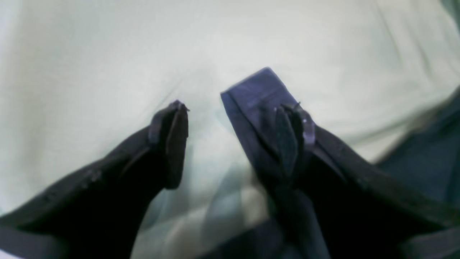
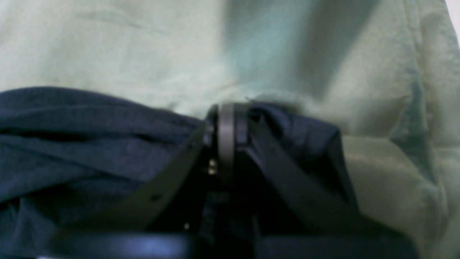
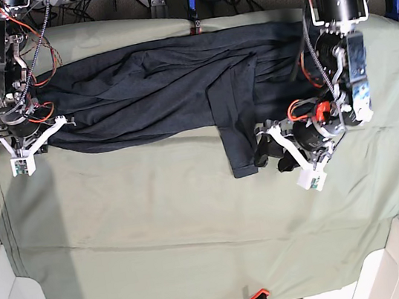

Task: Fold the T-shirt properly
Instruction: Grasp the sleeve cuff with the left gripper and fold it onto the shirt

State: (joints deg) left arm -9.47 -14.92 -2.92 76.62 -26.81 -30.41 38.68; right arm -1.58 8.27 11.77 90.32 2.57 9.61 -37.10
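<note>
The dark navy T-shirt [image 3: 153,89] lies bunched in a long band across the far half of the table, with one sleeve [image 3: 234,140] hanging toward the front. My left gripper [image 3: 270,152] stands open just right of the sleeve's cuff. In the left wrist view the left gripper [image 1: 235,106] is spread wide, and a hemmed strip of navy fabric [image 1: 257,91] still lies against one finger [image 1: 287,140]. At the shirt's left end, my right gripper [image 3: 57,126] is shut on its edge. The right wrist view shows the right gripper [image 2: 226,108] pinching bunched T-shirt fabric [image 2: 90,144].
An olive-green table cloth [image 3: 159,231] covers the table, wrinkled near both arms. Clamps hold it at the far edge [image 3: 191,4] and at the front edge [image 3: 255,297]. Cables and gear sit behind the table. White surfaces border the cloth at the left and at the front right.
</note>
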